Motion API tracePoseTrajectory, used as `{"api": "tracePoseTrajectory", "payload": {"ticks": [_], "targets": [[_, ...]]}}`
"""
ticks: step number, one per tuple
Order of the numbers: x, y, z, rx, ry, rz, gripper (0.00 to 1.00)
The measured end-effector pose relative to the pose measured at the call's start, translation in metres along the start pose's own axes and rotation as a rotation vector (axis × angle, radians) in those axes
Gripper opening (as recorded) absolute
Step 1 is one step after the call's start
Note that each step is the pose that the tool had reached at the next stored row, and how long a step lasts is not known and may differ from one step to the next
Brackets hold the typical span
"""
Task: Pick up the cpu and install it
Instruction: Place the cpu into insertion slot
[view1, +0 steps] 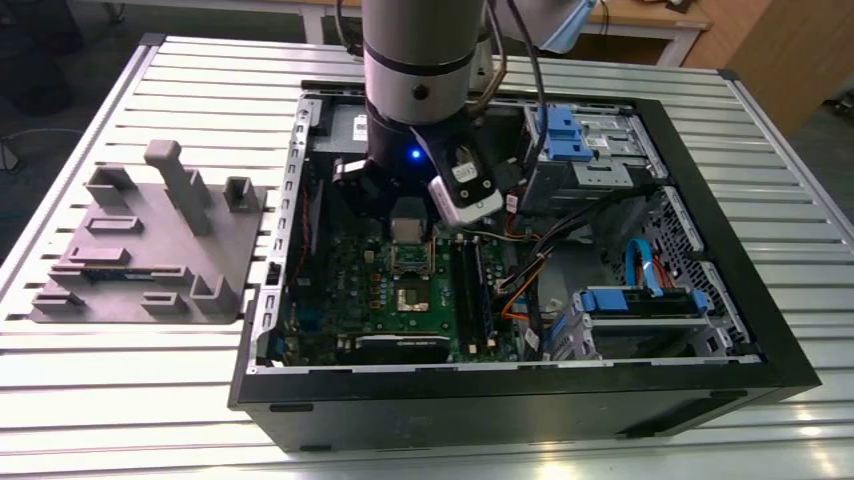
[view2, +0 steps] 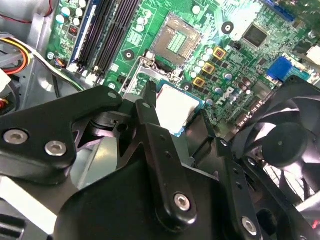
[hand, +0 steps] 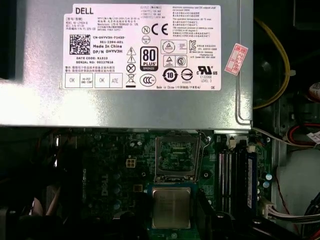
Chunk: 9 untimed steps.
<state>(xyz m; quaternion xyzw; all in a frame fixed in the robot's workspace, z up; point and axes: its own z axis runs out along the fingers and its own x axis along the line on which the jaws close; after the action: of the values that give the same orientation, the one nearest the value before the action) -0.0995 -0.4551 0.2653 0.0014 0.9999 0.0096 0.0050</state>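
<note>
The cpu is a small flat square with a smooth pale-silver metal lid and a thin blue-green rim. It sits between the two black fingers of the gripper, which seem to be clamped on its opposite edges. It hangs over the board, close beside the socket but not in it. In the first wrist view the cpu lies just next to the socket, offset from it.

The socket is a square steel frame around a bare field of fine pins. Around it the green board is crowded with small round capacitors, and long dark slots run along one side. A black bladed fan stands near the other side.

I judge the main risk to be a poor seat. If the cpu goes down off-centre, tilted or turned the wrong way, its underside could bend the pins. The grip is only on thin, smooth edges, so a knock against the frame could twist the chip or let it slip. The blocky matte fingers could also clip the capacitors beside the socket.

In the exterior view the arm reaches down into the open black case, which lies on a ribbed metal table.
</note>
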Motion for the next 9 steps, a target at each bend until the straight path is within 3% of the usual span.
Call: {"api": "tracePoseTrajectory", "payload": {"ticks": [5, 9], "targets": [[-0.0006, -0.0078, 0.0069, 0.0001, 0.0004, 0.0, 0.47], [-0.0067, -0.0114, 0.0113, -0.0002, 0.0003, 0.0, 0.47]]}}
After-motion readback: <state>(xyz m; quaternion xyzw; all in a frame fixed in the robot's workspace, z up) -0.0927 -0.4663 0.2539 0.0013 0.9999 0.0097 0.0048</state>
